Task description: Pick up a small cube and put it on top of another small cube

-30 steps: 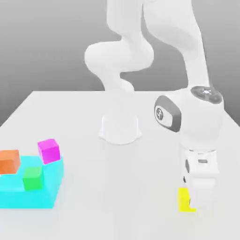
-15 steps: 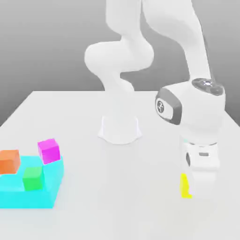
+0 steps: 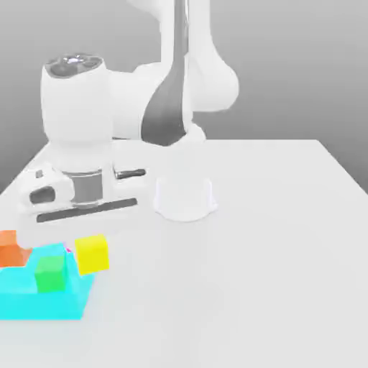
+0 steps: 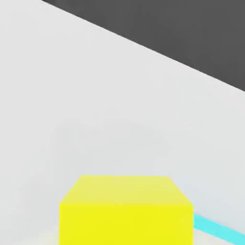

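Observation:
The small yellow cube (image 3: 92, 253) hangs in the air by the cyan block's (image 3: 43, 296) far right corner, near the magenta cube (image 3: 69, 249), of which just a thin sliver peeks out beside it. My gripper (image 3: 88, 214) holds the yellow cube, with a small gap showing between the hand and the cube's top. In the hand view the yellow cube (image 4: 126, 210) lies close below the camera, and a cyan strip (image 4: 217, 228) shows beside it.
A green cube (image 3: 50, 273) and an orange cube (image 3: 11, 248) rest on the cyan block at the exterior view's left. The arm's white base (image 3: 185, 198) stands mid-table. Bare white tabletop (image 3: 273, 259) stretches toward the exterior view's right.
The arm swung from the exterior view's right to its left, carrying the yellow cube off the table. The hand now covers most of the magenta cube.

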{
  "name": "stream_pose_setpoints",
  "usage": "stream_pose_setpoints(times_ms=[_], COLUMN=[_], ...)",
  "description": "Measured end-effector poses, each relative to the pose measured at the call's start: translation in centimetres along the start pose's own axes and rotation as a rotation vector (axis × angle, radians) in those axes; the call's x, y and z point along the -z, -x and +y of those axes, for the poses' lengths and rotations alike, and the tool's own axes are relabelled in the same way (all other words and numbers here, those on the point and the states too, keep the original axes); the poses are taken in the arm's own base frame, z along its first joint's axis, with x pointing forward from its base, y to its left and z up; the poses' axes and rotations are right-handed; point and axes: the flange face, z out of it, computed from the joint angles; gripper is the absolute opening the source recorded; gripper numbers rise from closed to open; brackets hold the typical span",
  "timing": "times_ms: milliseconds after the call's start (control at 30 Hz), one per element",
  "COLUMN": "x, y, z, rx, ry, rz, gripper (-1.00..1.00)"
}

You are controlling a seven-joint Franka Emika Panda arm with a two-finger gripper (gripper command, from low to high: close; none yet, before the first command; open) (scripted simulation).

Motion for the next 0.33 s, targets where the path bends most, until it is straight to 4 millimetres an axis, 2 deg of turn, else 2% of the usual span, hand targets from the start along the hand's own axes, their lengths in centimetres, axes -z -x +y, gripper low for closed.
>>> stream_pose_setpoints(times_ms=[33,67,200,233,333], x=[0.6,0.3,-4.0,-4.9,-4.9], y=[-0.2,-0.3,-0.4,-0.3,-0.3], z=[2.0,3.1,4.0,4.0,3.9], rx=[-0.069,-0.109,-0.146,-0.147,-0.146], ry=[-0.01,-0.017,-0.023,-0.022,-0.022], rz=[-0.003,-0.005,-0.007,-0.007,-0.007], gripper=[-1.0,-1.0,-1.0,1.0,1.0])
